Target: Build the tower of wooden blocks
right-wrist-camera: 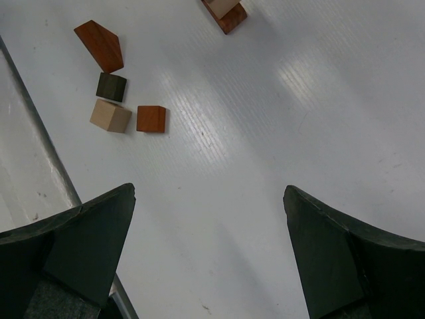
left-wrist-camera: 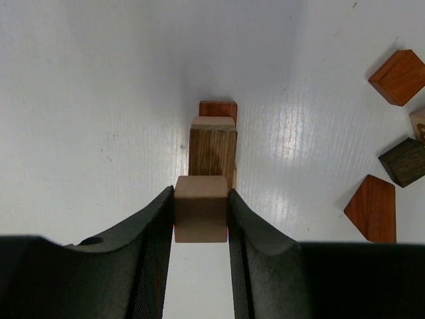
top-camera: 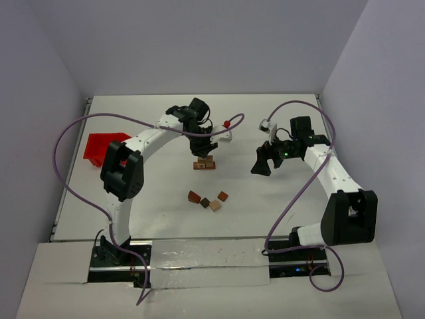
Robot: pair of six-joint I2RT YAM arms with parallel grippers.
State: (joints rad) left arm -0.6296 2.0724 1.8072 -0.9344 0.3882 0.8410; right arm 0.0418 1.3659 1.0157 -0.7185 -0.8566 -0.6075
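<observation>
**Tan cube clamped over a narrow stack: a nudge could topple it**

The left gripper point(left-wrist-camera: 201, 199) is clamped on a tan cube point(left-wrist-camera: 199, 214), held right at the wood block tower point(left-wrist-camera: 212, 149) in the middle of the table point(top-camera: 279, 212). So far the tower looks like a brown block and tan blocks standing on a reddish-brown base bar. Whether the cube already touches it I cannot tell.

The stack is slim. If the cube lands off-centre or the fingers brush the brown block on release, it would likely tip off the bar.

Four loose wood blocks point(top-camera: 207, 199) lie nearer the arms. The right gripper point(right-wrist-camera: 209, 199) hangs spread wide, holding nothing.

The red bin point(top-camera: 99, 147) sits at the left, partly behind the left arm. Its contents are not visible.
</observation>
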